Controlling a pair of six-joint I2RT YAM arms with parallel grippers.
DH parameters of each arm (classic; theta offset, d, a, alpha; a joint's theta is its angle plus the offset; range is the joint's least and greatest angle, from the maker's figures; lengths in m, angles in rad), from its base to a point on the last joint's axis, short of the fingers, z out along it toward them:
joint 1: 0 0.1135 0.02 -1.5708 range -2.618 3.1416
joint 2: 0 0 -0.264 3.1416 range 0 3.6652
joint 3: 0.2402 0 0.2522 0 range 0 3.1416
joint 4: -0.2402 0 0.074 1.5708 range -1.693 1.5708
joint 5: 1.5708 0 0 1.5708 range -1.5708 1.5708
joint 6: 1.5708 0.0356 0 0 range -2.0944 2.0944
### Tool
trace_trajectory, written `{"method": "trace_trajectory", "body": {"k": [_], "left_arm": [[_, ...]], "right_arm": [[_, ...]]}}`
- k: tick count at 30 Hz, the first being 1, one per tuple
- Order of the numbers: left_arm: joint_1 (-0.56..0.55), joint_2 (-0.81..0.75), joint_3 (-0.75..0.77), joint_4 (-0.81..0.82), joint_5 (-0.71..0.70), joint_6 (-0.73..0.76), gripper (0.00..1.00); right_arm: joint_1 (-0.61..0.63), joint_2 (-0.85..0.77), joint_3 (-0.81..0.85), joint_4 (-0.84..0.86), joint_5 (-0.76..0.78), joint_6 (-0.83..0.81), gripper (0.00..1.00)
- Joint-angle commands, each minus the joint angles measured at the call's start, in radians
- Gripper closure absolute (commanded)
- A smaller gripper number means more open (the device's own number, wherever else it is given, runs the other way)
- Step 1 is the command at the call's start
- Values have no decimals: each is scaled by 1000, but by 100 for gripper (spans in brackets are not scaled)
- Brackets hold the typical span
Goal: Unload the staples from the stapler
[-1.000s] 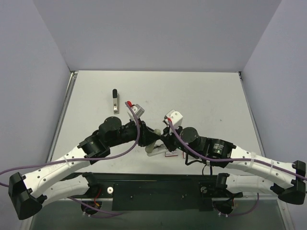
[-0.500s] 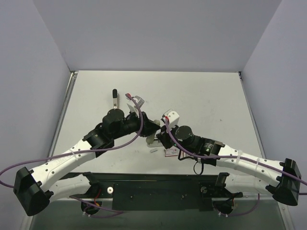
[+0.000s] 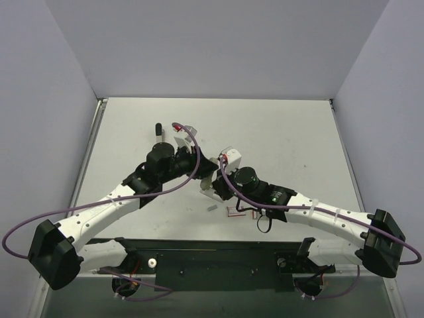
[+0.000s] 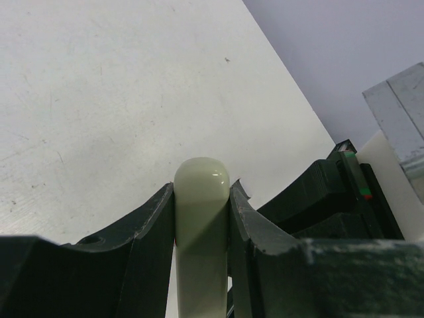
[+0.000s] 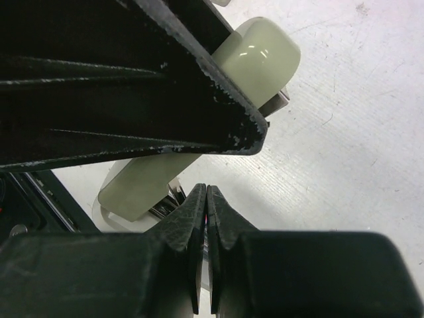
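Over the near middle of the table (image 3: 285, 132) my two claws work nose to nose. That crowding is the first risk, because a careless swing on either side could knock them together.

My left gripper (image 4: 202, 205) is part-way closed and clamped on the rounded end of the cream stapler (image 5: 258, 50), which seems to be held clear of the table. The plastic looks smooth and the grip sits near the tip. I judge that a hard push from the other side could pivot the stapler or slide it out.

My right gripper (image 5: 207, 195) has its fingers pressed fully together, with nothing between them that I can see. Its tips are just beside the bare metal between the stapler's two cream halves. Prying there with closed tips could skid off the metal or jam the rail.

A slim silver piece (image 3: 159, 140) with a black end lies well apart, further back. A red-pink box (image 3: 235, 212) lies beneath the claws, and near it is a tiny grey strip (image 3: 212, 207) that I take for staples. Whether more remain inside the stapler I cannot tell. A dropped stapler could scatter that strip.
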Motion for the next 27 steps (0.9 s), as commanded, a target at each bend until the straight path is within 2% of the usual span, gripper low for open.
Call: {"method": "trace_trajectory", "body": {"k": [1, 12, 21, 27], "left_arm": [[24, 19, 73, 193, -35, -44, 100], [39, 59, 66, 268, -125, -43, 100], [39, 54, 27, 322, -251, -2, 100], [39, 73, 10, 340, -274, 29, 100]], "right_arm": [[0, 31, 36, 97, -119, 42, 100], [-35, 112, 56, 186, -209, 122, 100], [-60, 174, 88, 269, -287, 197, 100], [-75, 220, 128, 286, -307, 207, 100]]}}
